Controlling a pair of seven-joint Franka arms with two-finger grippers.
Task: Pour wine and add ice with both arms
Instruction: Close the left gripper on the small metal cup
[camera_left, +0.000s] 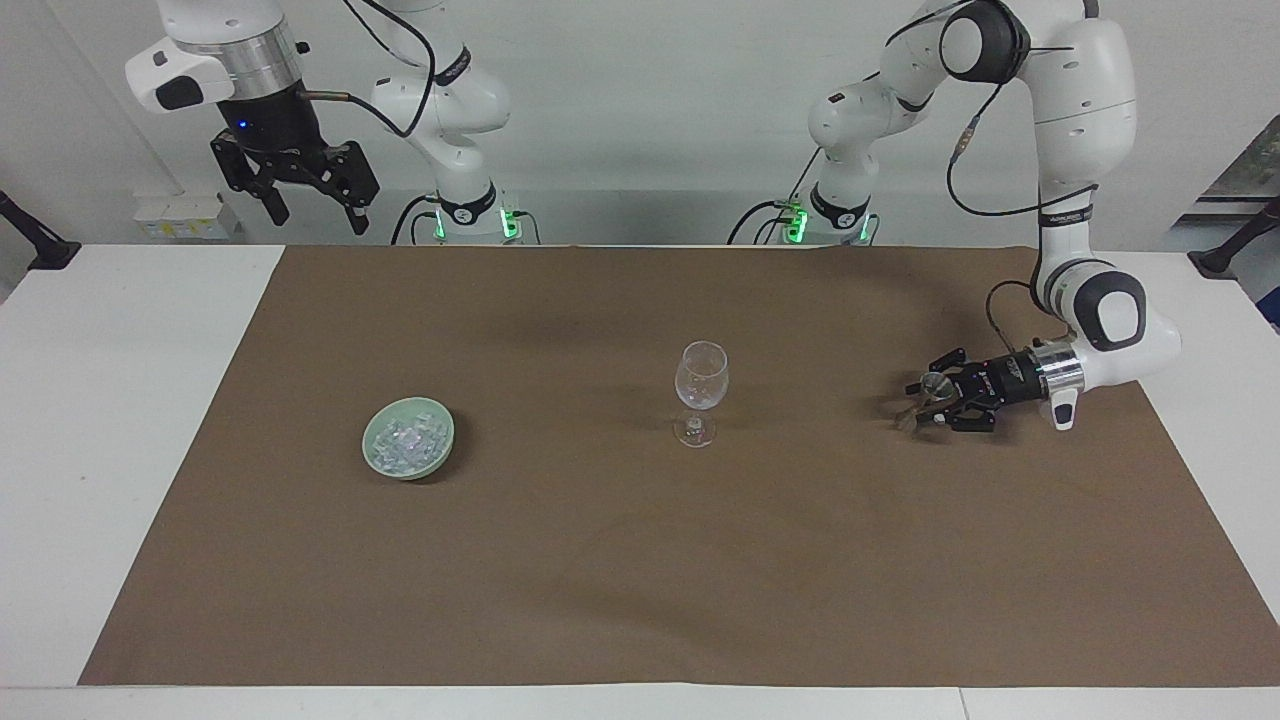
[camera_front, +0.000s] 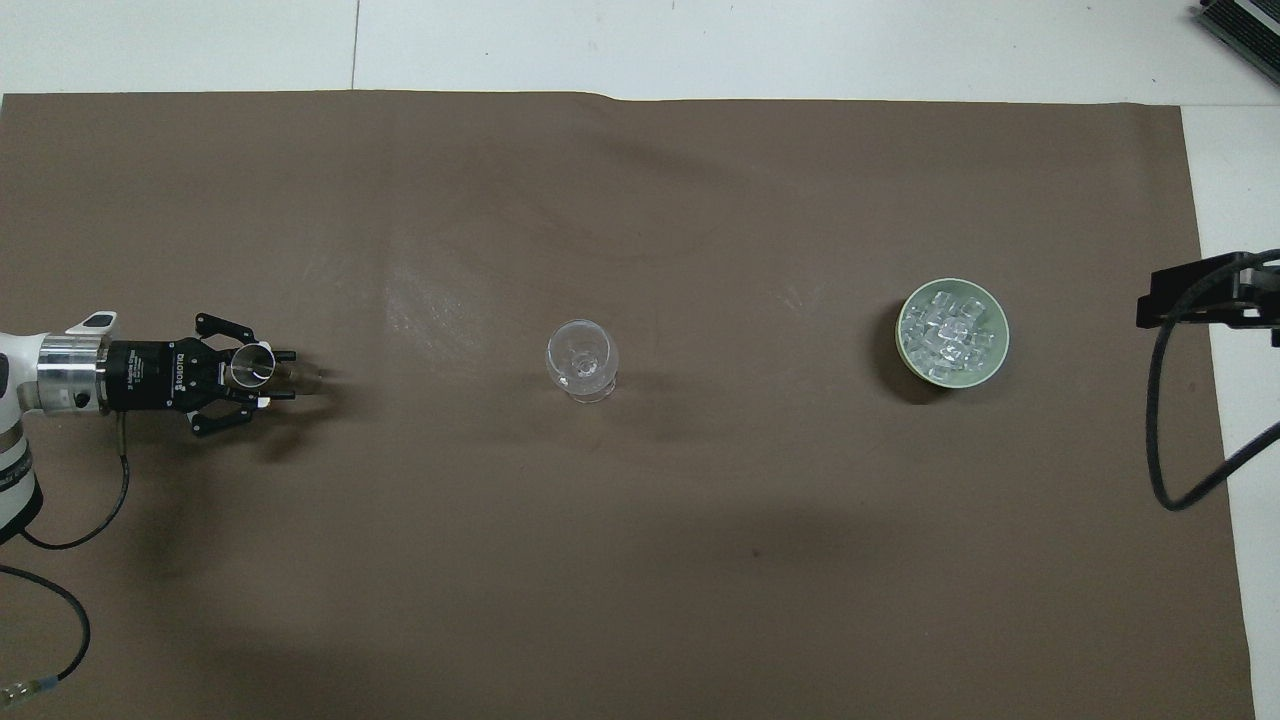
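An empty clear wine glass (camera_left: 702, 378) (camera_front: 580, 360) stands upright mid-table on the brown mat (camera_left: 640, 560). At the left arm's end of the table, my left gripper (camera_left: 925, 402) (camera_front: 275, 375) reaches in low and level, its fingers closing around a small clear cup (camera_left: 910, 418) (camera_front: 300, 377) that stands on the mat. The ice (camera_left: 405, 440) (camera_front: 950, 332) fills a pale green bowl (camera_left: 445, 450) (camera_front: 1000, 350) toward the right arm's end. My right gripper (camera_left: 318, 215) waits open and empty, raised high over the right arm's end of the table.
The mat covers most of the white table (camera_left: 120, 400). A black cable (camera_front: 1165, 440) hangs from the right arm over the table's end beside the bowl.
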